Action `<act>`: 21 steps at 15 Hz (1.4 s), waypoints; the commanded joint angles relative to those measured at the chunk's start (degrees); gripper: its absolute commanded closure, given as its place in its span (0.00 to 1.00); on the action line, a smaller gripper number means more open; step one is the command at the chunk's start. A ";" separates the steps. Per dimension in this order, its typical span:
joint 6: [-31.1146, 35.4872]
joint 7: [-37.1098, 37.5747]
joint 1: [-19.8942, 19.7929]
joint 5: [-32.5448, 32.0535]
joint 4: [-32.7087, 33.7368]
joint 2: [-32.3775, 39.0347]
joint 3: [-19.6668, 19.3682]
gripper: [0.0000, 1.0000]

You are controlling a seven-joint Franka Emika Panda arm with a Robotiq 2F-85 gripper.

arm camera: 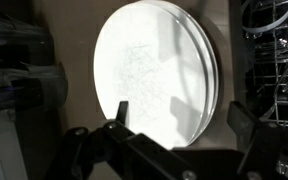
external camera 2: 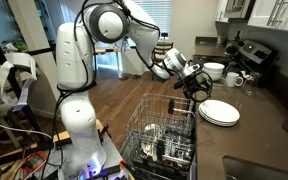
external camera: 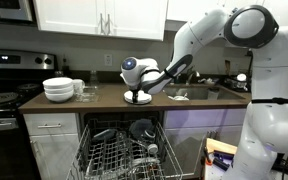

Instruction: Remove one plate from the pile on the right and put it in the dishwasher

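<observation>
The pile of flat white plates lies on the dark counter just above the open dishwasher. It shows in both exterior views, the pile and the wire racks. My gripper hovers just above the pile, open and empty, also in an exterior view. In the wrist view the pile fills the middle of the frame, with my open gripper at the pile's near edge, its two fingers spread over that edge. They do not touch the top plate.
A taller stack of white bowls stands further along the counter with mugs beside it. A black stove is past them. A sink is on the other side. The dishwasher rack edges the wrist view.
</observation>
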 commanded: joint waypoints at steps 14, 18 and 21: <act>0.83 0.18 -0.45 -3.70 -0.21 0.91 -1.27 0.02; 0.99 0.37 -0.53 -4.47 -0.13 1.37 -1.42 0.00; 1.18 0.41 -0.60 -4.56 -0.07 1.58 -1.53 0.00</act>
